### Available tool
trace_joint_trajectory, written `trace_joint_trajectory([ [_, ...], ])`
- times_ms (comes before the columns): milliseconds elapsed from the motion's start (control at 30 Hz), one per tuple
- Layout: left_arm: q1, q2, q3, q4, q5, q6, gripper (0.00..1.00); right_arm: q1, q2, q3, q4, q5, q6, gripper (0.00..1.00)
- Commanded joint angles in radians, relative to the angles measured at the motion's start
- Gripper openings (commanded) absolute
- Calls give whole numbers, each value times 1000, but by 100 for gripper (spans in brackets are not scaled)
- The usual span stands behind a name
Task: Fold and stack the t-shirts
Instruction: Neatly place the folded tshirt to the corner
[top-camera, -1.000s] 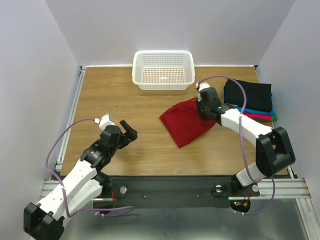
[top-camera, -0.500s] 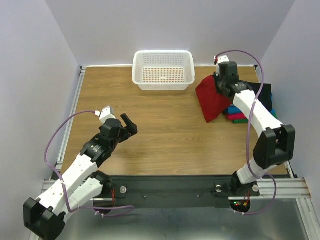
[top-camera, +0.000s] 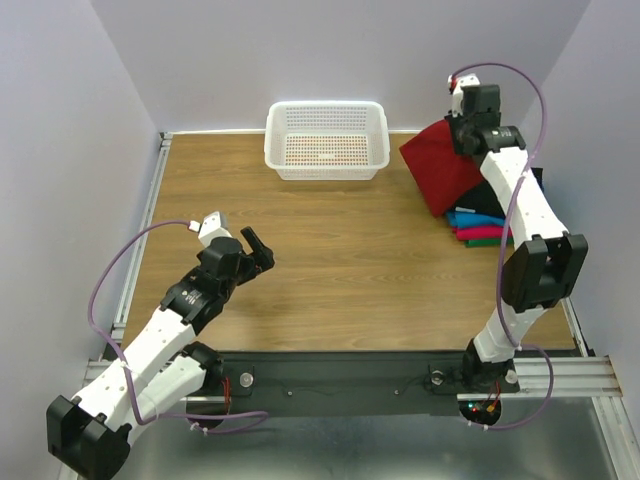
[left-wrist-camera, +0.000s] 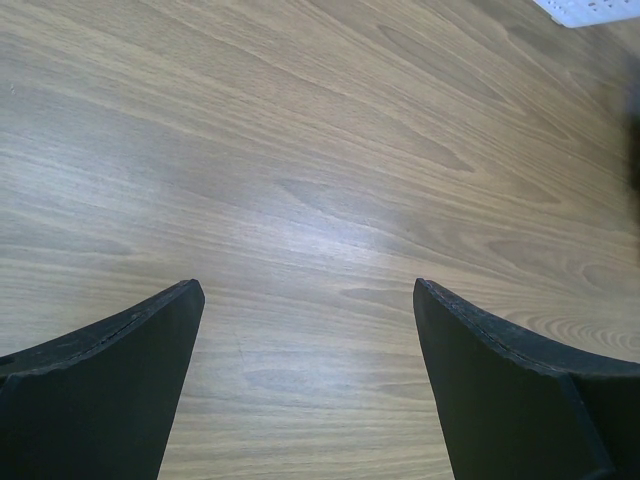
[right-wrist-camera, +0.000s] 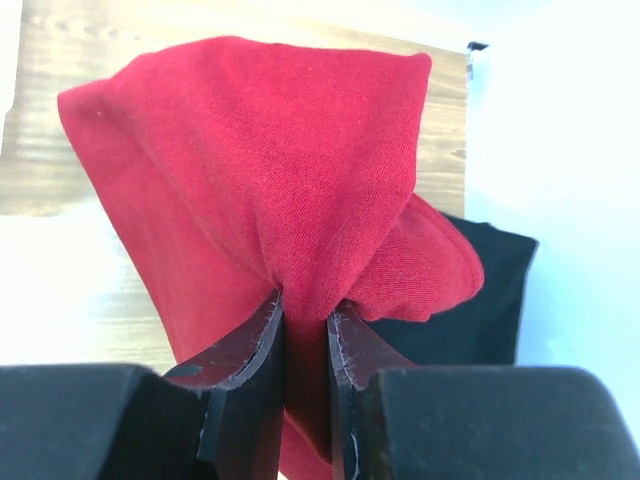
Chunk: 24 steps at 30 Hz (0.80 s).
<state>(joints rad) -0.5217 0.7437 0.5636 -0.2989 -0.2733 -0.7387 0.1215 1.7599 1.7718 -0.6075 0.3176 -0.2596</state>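
A dark red t-shirt (top-camera: 440, 165) hangs folded from my right gripper (top-camera: 466, 140), lifted at the far right above the stack. In the right wrist view the jaws of that gripper (right-wrist-camera: 307, 315) are shut on a bunched fold of the red t-shirt (right-wrist-camera: 260, 170). Below it lies the stack of folded t-shirts (top-camera: 490, 225), black on top with blue, green and magenta edges showing; its black top t-shirt (right-wrist-camera: 480, 300) shows under the red cloth. My left gripper (top-camera: 258, 252) is open over bare wood at the near left (left-wrist-camera: 305, 300), holding nothing.
A white perforated basket (top-camera: 327, 139) stands at the back centre of the wooden table (top-camera: 340, 270). White walls close the back and both sides. A metal rail (top-camera: 145, 230) runs along the table's left edge.
My right gripper has carried the red t-shirt up off the middle of the table and to the far right, over the stack. The left arm has barely shifted.
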Motion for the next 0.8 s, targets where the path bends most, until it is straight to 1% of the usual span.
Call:
trace_joint_trajectory([
  [0,5,5,55,10,-35,21,98,-52,-14,130,-47,-41,-4,0],
  [267,6,31,68,7,-38,24,98,-117,30,233,-145,-95,14,0],
  [300,6,32,68,9,-37,25,98,-156,36,239,-153,-107,14,0],
  [500,9,49,82,12,-43,39,98,-209,78,224,-176,-163,-9,1],
  [567,9,60,87,12,-46,45,98,-215,90,229,-175,-132,-15,1],
  [700,12,91,104,18,-41,58,98,-236,136,245,-175,29,-44,2],
  [767,14,109,111,24,-40,70,98,-247,145,239,-170,67,-62,8],
])
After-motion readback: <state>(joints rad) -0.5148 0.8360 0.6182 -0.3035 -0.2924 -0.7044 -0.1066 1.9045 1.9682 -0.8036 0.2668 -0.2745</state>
